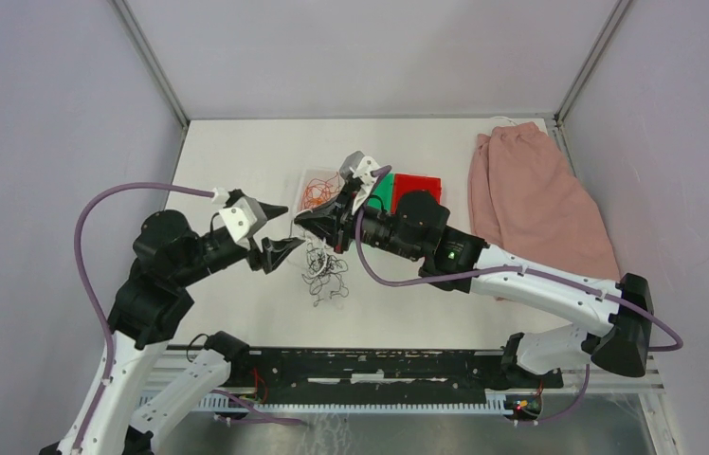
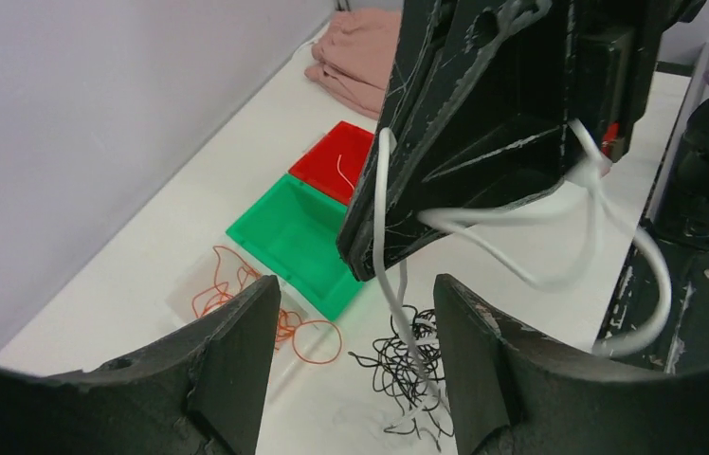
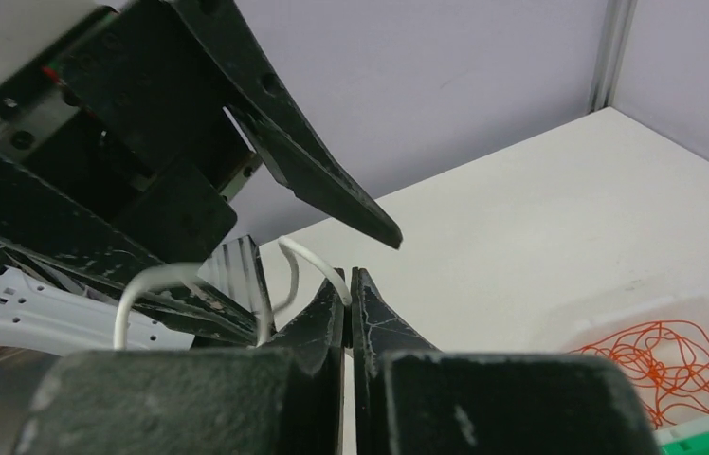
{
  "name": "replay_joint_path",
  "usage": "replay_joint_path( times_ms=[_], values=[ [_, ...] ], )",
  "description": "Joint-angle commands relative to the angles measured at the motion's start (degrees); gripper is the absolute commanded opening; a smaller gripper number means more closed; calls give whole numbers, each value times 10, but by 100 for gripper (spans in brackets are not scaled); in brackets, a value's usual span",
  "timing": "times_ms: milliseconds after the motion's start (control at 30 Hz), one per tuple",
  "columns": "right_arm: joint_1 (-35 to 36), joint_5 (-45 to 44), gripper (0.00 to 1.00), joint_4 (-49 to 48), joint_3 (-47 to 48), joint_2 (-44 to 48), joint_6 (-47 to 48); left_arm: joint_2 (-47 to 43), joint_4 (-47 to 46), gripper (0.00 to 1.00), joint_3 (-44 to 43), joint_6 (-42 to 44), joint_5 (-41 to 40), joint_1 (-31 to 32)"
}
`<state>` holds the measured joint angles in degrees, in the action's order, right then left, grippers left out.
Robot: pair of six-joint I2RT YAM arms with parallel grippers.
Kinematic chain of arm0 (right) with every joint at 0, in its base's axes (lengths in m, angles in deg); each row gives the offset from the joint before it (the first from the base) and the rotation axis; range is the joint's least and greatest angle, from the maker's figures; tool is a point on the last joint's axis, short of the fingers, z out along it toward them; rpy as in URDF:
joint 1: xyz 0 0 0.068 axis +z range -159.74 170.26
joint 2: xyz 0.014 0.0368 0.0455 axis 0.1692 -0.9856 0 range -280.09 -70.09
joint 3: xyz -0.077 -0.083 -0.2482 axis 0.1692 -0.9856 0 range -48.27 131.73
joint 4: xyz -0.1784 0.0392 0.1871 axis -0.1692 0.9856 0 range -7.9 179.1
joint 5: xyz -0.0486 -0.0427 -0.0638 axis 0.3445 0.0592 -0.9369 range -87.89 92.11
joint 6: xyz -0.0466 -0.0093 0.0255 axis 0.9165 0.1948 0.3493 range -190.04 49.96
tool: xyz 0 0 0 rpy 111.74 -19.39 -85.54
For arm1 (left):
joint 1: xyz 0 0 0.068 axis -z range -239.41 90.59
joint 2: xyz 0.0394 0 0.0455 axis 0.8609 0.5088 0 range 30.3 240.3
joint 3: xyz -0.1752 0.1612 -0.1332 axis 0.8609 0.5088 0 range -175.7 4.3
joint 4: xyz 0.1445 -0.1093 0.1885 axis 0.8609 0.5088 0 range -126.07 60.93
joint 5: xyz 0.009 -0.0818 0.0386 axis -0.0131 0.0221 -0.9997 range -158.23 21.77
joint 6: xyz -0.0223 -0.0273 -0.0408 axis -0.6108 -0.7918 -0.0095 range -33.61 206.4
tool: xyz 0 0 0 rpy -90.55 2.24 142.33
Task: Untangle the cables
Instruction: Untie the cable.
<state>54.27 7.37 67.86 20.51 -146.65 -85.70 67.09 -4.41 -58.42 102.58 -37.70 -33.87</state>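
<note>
The cables lie as a tangled black and white clump [image 1: 324, 270] on the table between the two arms, also seen in the left wrist view [image 2: 408, 365]. My right gripper [image 1: 305, 220] hovers over it, shut on one white cable [image 3: 308, 256] pinched at its tips [image 3: 348, 284]. That white cable [image 2: 384, 275] hangs from the tips down into the clump. My left gripper [image 1: 278, 230] faces the right one, open, its fingers [image 2: 227, 360] on either side of the hanging white cable without touching it. Loose orange wires [image 1: 318, 192] lie apart in a clear tray.
A green bin [image 1: 384, 190] and a red bin [image 1: 419, 185] stand behind the right gripper; the red bin [image 2: 341, 161] holds a white wire. A folded pink cloth [image 1: 531, 199] lies at the back right. Walls close the table's sides and back.
</note>
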Motion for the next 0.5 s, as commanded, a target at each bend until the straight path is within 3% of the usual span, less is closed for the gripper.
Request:
replay_joint_path(
  times_ms=[0, 333, 467],
  values=[
    [-1, 15, 0, -26, 29, 10, -33, 12, -12, 66, 6, -71, 14, 0],
    [-1, 54, 1, -39, 39, 4, -72, 30, -31, 62, 23, -123, 108, 1],
    [-1, 64, 1, -39, 40, 0, -80, 36, -33, 44, 19, -126, 121, 0]
  ],
)
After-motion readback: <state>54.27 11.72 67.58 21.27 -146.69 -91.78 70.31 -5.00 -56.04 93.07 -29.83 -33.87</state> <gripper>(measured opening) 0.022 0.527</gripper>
